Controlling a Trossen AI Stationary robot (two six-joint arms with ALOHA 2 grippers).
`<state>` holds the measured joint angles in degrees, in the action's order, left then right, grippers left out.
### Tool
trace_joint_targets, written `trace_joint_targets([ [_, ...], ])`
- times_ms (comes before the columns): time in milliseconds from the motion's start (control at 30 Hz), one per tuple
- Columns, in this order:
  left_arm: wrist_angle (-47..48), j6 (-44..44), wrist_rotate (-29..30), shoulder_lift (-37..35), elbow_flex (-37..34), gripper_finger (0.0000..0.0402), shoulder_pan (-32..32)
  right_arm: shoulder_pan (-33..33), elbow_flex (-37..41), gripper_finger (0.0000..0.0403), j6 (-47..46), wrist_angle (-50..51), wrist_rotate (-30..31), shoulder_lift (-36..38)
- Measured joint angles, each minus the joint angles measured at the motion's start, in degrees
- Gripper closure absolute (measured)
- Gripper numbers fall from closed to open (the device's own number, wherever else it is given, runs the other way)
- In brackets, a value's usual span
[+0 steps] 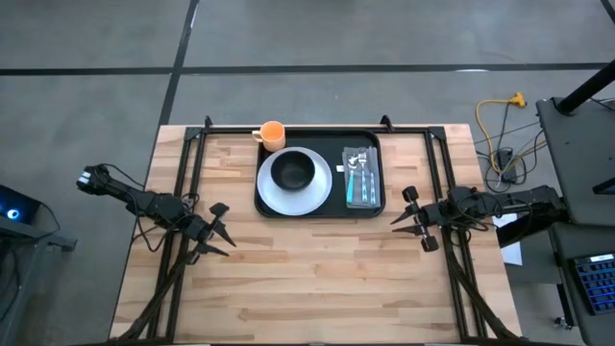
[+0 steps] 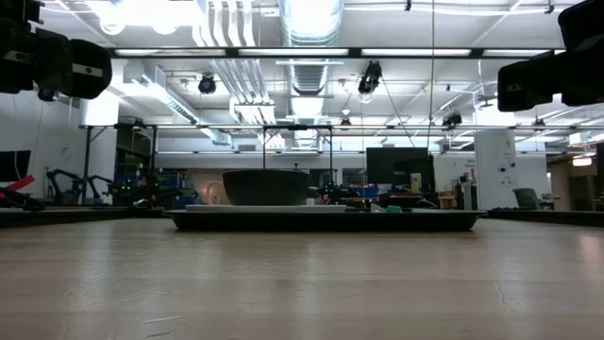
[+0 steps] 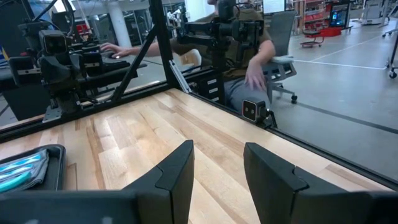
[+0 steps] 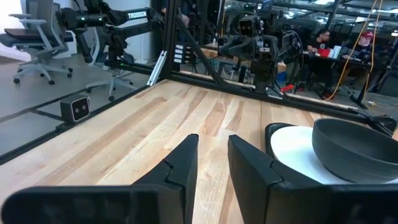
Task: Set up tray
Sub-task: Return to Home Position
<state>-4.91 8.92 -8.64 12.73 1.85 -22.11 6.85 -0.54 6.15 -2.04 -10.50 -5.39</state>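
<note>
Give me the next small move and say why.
Likely draw both arms back to rest: the tray already carries the plate, bowl, cup and napkin with cutlery, and the left end effector and right end effector sit open and empty off its sides.

the worktop is pale planked wood with a smooth satin sheen; the tray looks matt black plastic, the bowl dark and glossy.

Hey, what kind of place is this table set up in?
Most likely a robotics lab or workshop: exposed ceiling ducts overhead, more robot arm rigs beyond the wooden table, and an office chair on a concrete floor. The left arm and right arm wait at the table's sides.
</note>
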Motion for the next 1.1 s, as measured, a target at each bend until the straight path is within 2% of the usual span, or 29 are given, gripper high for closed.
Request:
trace_joint_targets([
  [267, 0.0, 0.0, 0.0, 0.0, 0.0, 0.0279, 0.0, 0.0, 0.0, 0.0318, 0.0, 0.0, 0.0, 0.0],
  [667, 0.0, 0.0, 0.0, 0.0, 0.0, 0.0279, 0.0, 0.0, 0.0, 0.0333, 0.1, 0.0, 0.0, 0.0],
  [1100, 0.0, 0.0, 0.0, 0.0, 0.0, 0.0279, 0.0, 0.0, 0.0, 0.0318, 0.1, 0.0, 0.0, 0.0],
])
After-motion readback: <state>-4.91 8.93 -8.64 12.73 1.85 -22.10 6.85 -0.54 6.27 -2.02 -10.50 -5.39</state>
